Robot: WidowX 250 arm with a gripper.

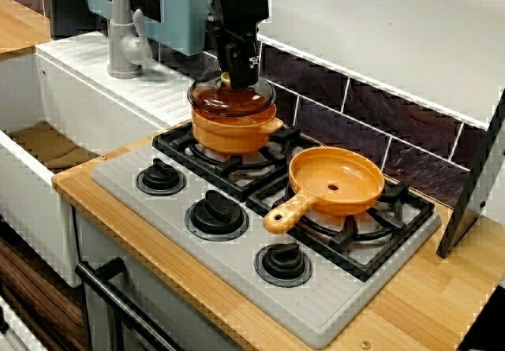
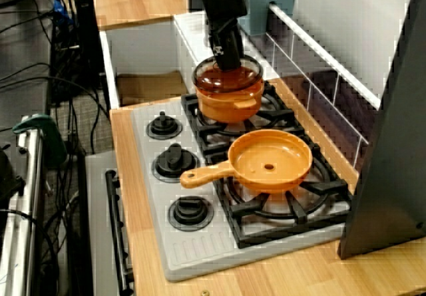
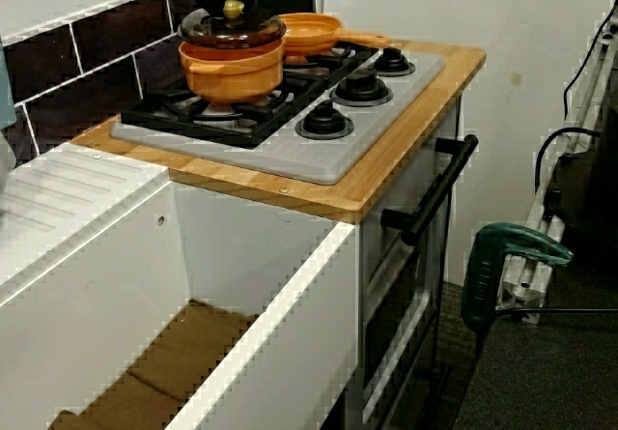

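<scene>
Above the orange pot (image 1: 230,134), the gripper (image 1: 241,75) held its lid (image 1: 231,98) by the knob (image 3: 232,9).

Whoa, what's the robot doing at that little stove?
The robot's gripper is holding the see-through lid of the orange pot by the lid's yellow knob. The lid is just above the pot, which stands on a back burner of the stove. An empty orange pan rests on the next burner.
</scene>
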